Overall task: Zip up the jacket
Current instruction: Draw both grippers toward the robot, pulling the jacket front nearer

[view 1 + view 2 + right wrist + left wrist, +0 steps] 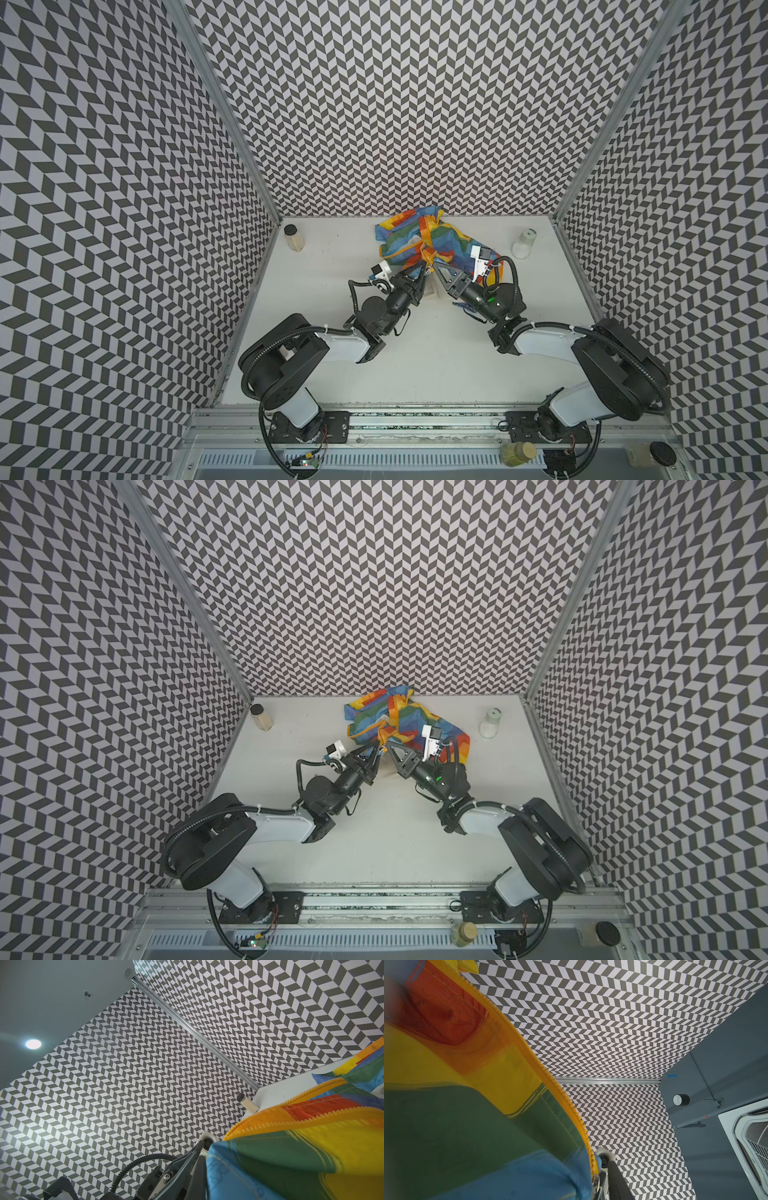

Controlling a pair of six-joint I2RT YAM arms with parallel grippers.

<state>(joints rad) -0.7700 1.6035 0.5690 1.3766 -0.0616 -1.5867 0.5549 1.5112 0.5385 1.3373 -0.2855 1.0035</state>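
The rainbow-striped jacket (419,239) (399,721) lies crumpled at the back middle of the white table (415,353). Both grippers meet at its near edge, tip to tip. My left gripper (423,266) (378,746) has its fingers close together at the hem, but fabric (467,1115) drapes over its wrist camera and hides the jaws. The orange-yellow zipper strip (550,1082) runs down that view to a metal pull (596,1184). My right gripper (434,266) (388,746) is shut on the jacket's blue hem (228,1178), with zipper teeth (291,1121) rising behind it.
A black-lidded jar (294,237) stands at the back left corner. At the back right stands a white bottle (523,244). Two more jars (517,453) (650,455) sit below the front rail. Chevron-patterned walls enclose three sides of the table.
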